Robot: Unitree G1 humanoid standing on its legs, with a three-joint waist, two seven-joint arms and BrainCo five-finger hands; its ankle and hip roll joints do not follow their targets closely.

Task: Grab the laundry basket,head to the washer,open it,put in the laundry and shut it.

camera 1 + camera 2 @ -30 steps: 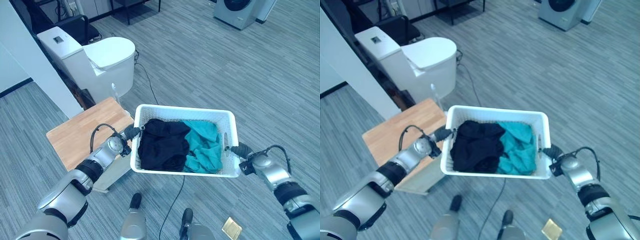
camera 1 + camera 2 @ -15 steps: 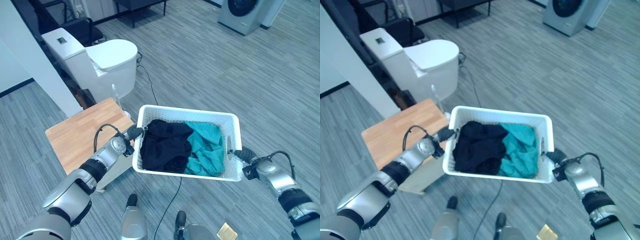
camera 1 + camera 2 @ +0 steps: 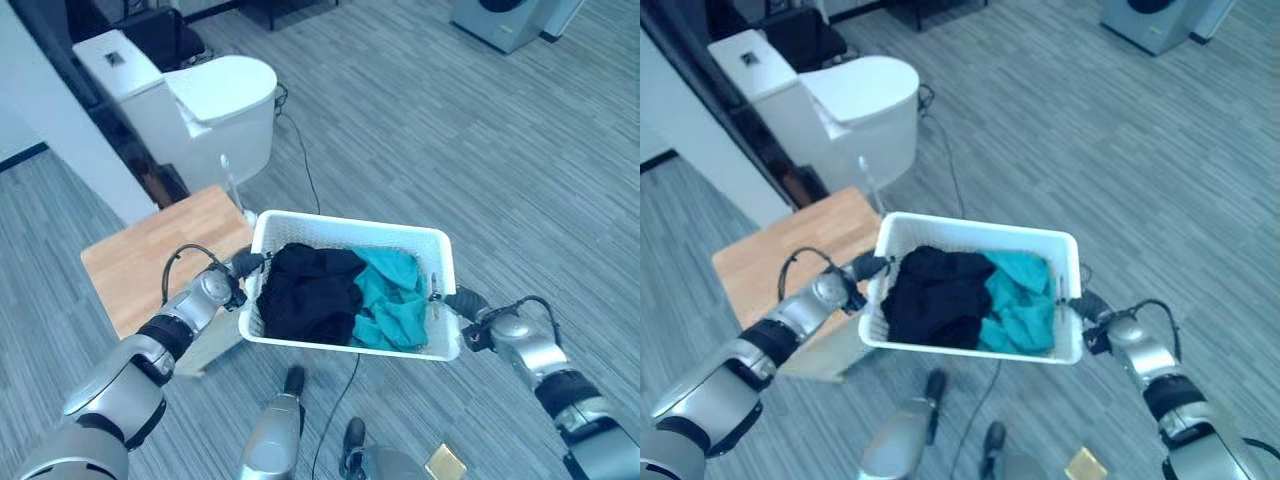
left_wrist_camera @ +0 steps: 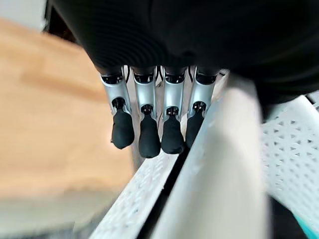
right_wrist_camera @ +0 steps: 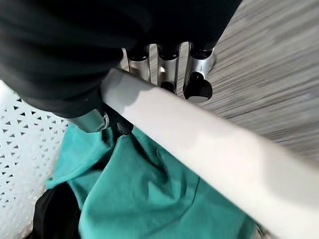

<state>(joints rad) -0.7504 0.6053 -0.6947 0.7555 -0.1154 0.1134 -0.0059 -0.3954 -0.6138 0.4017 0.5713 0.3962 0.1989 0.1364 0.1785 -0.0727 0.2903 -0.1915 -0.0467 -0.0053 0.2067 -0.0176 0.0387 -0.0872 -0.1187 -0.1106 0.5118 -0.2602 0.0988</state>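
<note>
A white laundry basket (image 3: 345,222) hangs in the air between my two hands, just right of a low wooden table (image 3: 140,262). A black garment (image 3: 310,295) and a teal one (image 3: 392,302) lie inside it. My left hand (image 3: 245,265) grips the basket's left end; in the left wrist view its fingers (image 4: 149,134) curl under the rim (image 4: 224,164). My right hand (image 3: 460,303) grips the right end, fingers (image 5: 198,87) hooked under the rim (image 5: 199,144), with the teal cloth (image 5: 139,199) just inside.
A white toilet (image 3: 215,100) stands behind the wooden table, beside a white wall (image 3: 70,130). The washer (image 3: 500,15) is far off at the upper right across open grey floor. A small gold square (image 3: 445,462) lies on the floor near my right side.
The whole picture has shifted, so the camera has moved. The basket stays level in both hands, and the washer now sits further toward the upper right corner.
</note>
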